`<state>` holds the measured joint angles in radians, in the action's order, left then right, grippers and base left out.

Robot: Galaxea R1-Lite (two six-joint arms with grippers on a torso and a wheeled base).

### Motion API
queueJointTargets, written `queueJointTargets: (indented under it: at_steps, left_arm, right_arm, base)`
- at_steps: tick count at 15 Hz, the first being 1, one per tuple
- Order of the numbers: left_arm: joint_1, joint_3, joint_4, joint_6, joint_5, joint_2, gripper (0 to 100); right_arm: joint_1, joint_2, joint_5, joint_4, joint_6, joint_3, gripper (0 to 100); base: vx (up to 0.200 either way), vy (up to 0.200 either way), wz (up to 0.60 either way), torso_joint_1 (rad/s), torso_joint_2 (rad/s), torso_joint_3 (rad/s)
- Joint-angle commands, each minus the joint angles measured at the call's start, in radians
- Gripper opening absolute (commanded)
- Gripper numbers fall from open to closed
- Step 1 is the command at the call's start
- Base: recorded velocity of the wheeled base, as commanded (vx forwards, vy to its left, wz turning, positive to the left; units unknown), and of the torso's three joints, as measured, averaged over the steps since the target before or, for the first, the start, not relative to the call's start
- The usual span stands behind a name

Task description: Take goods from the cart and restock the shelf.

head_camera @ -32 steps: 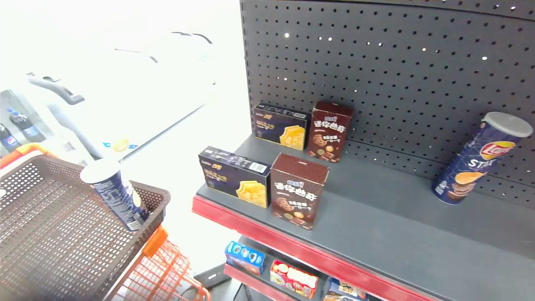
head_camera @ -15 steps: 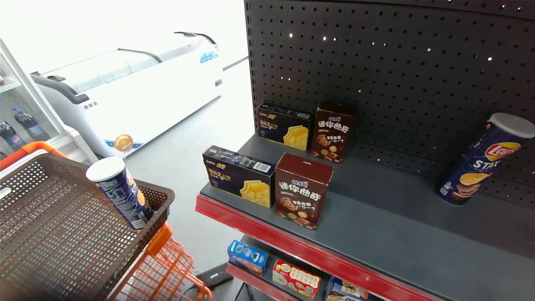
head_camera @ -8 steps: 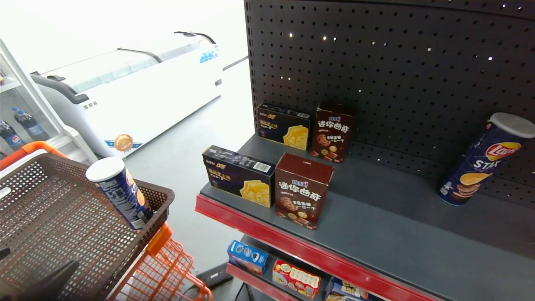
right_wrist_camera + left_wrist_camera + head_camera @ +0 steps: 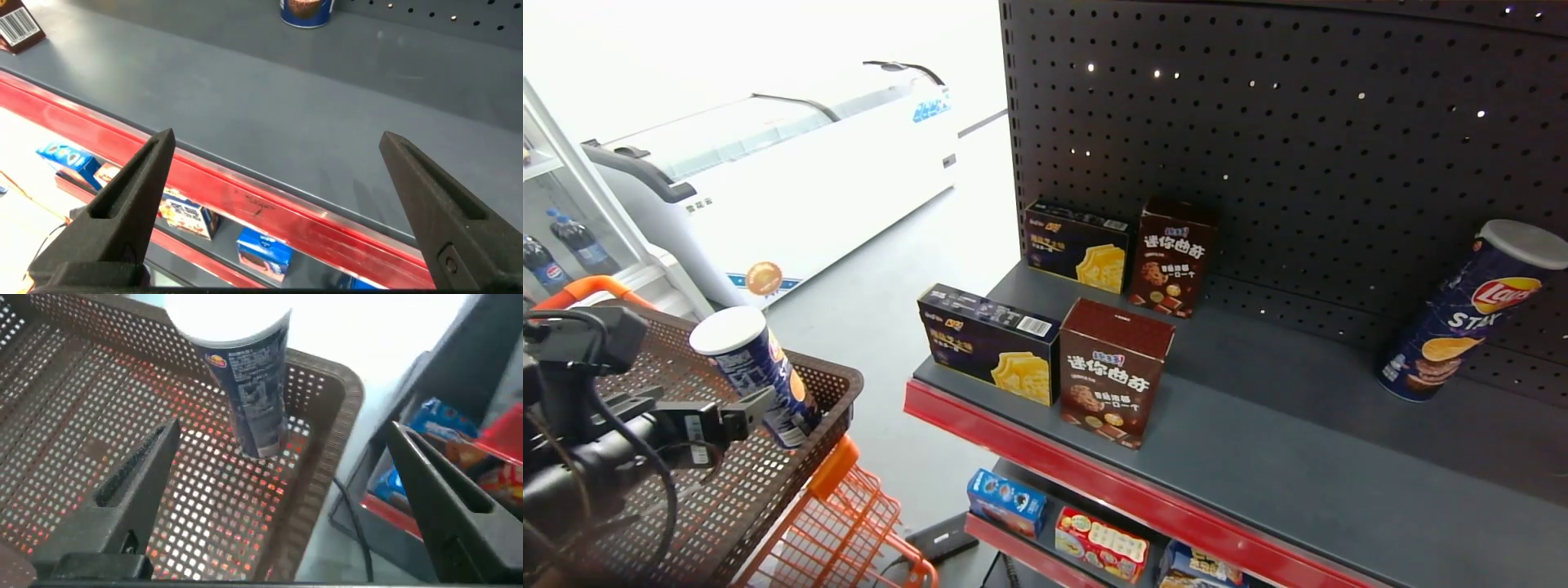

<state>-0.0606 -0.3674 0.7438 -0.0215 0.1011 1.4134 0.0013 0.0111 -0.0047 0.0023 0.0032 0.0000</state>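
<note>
The shelf can (image 4: pixel 1462 318), at the shelf's (image 4: pixel 1258 433) right end, is clipped by the head view's edge. The right wrist view cuts that can (image 4: pixel 306 10) off above its base. Goods (image 4: pixel 1098 543) below the shelf run off the bottom edge. Left of the shelf, the basket can's (image 4: pixel 257 400) lid is washed out, and the left arm (image 4: pixel 588 474) hides much of the basket (image 4: pixel 768 482).

Perforated plastic cart basket (image 4: pixel 846 382) — matt metal shelf (image 4: pixel 1298 441).

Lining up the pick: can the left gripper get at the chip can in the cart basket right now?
Probably yes. The left gripper is open, facing the chip can in the basket corner, with nothing between them.
</note>
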Motion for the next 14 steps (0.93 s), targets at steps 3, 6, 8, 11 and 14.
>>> queueJointTargets:
  at_steps: [3,6,8,11,14]
  left_arm:
    - [-0.039,-0.068,0.292,-0.002,0.169,0.420,100]
    - [-0.038,-0.179,0.374,0.006,0.230,0.561,100]
    - [-0.038,-0.222,0.401,0.006,0.241,0.613,100]
    - [-0.033,-0.283,0.431,0.006,0.239,0.676,100]
    - [-0.031,-0.312,0.431,0.005,0.239,0.694,100]
  right_arm:
    - [0.000,0.001,0.000,0.001,0.000,0.000,100]
    - [0.000,0.001,0.000,0.001,0.000,0.000,100]
    - [0.000,0.001,0.000,0.001,0.000,0.000,100]
    - [0.000,0.001,0.000,0.001,0.000,0.000,100]
    - [0.000,0.001,0.000,0.001,0.000,0.000,100]
  base:
    - [0.000,0.000,0.00,0.000,0.00,0.000]
    - [0.000,0.000,0.00,0.000,0.00,0.000]
    - [0.000,0.000,0.00,0.000,0.00,0.000]
    - [0.000,0.000,0.00,0.000,0.00,0.000]
    - [0.000,0.000,0.00,0.000,0.00,0.000]
